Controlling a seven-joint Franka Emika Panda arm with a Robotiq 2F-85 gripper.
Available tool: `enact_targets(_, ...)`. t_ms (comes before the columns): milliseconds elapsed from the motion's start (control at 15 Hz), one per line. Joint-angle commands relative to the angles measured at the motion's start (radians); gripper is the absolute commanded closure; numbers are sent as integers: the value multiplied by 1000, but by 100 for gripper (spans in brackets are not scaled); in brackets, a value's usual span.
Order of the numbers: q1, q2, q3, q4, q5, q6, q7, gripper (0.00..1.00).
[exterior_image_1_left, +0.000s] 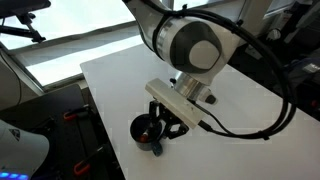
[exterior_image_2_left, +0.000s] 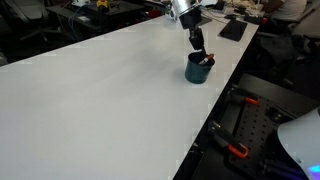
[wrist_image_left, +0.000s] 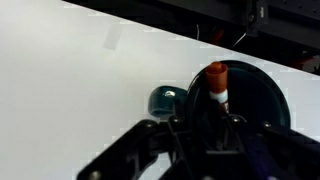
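Note:
A dark blue cup (wrist_image_left: 268, 95) stands on the white table (wrist_image_left: 70, 90), near its edge in both exterior views (exterior_image_1_left: 141, 127) (exterior_image_2_left: 195, 72). A marker (wrist_image_left: 216, 82) with a red cap and a white band leans inside the cup's mouth. My gripper (wrist_image_left: 212, 130) reaches down onto the cup from above (exterior_image_1_left: 166, 127) (exterior_image_2_left: 198, 45), and its fingers are part open around the marker's shaft. The lower part of the marker is hidden behind the fingers. A rounded teal part (wrist_image_left: 165, 99) shows at the cup's left side; it may be the handle.
The table's edge (exterior_image_2_left: 215, 110) runs close beside the cup, with black frames and red clamps (exterior_image_2_left: 236, 150) below it. A flat black item (exterior_image_2_left: 232, 30) lies at the table's far end. Cables (exterior_image_1_left: 270, 110) hang from the arm over the table.

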Motion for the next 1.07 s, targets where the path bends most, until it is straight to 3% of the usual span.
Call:
enact_targets(0, 0, -4, -2, 7, 6, -7, 3, 39)
enact_targets(333, 20, -65, 2, -40, -17, 15, 20, 3)
enact_targets(400, 7, -10, 0, 1, -2, -1, 0, 19)
enact_targets(600, 16, -24, 3, -1, -3, -3, -2, 0)
enact_targets(1000, 30, -6, 20, 3, -7, -9, 2, 0)
